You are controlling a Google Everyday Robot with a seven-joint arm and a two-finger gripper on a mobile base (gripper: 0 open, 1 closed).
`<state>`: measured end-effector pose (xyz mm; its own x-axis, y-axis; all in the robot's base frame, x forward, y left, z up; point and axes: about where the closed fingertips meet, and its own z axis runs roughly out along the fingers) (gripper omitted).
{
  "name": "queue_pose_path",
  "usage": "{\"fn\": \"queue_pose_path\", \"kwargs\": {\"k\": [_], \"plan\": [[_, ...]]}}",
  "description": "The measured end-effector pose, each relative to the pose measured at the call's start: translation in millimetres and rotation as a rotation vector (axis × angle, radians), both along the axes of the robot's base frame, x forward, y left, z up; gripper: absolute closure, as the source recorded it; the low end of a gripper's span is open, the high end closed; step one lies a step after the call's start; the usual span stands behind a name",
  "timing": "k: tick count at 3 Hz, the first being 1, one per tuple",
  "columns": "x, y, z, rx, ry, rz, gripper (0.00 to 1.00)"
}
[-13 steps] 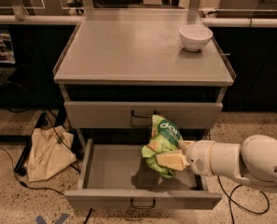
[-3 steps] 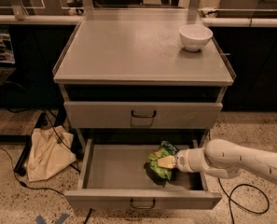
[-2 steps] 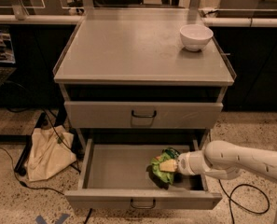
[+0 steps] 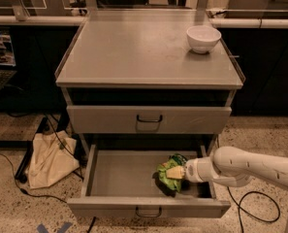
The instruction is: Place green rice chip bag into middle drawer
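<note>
Two handled grey fronts face me on the squat grey metal cabinet (image 4: 134, 57), and the lower one, the wide shallow grey middle drawer (image 4: 109, 208), stands pulled right out. Over its right wall reaches the robot's smooth white arm (image 4: 250, 166).

The small crinkly bright-green rice chip bag (image 4: 164, 170) hung well above the drawer a few seconds back. It has since come down and sits low in the drawer's right half, seemingly on the floor (a dark shadow hugs its underside).

The two-finger gripper (image 4: 175, 173) is inside the drawer too, at the bag's right side, its pale tan fingers opening at the pouch. Over the last second hardly anything has shifted, so I judge the carrying done. What remains is to finish letting go and lift the arm clear without dragging the bag along.
</note>
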<state>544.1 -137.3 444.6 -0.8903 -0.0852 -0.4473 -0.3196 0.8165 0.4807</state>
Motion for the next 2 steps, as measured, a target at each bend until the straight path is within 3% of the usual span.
{"fn": "queue_pose_path", "kwargs": {"k": [2], "plan": [[0.0, 0.0, 0.0, 0.0, 0.0, 0.0, 0.04]]}}
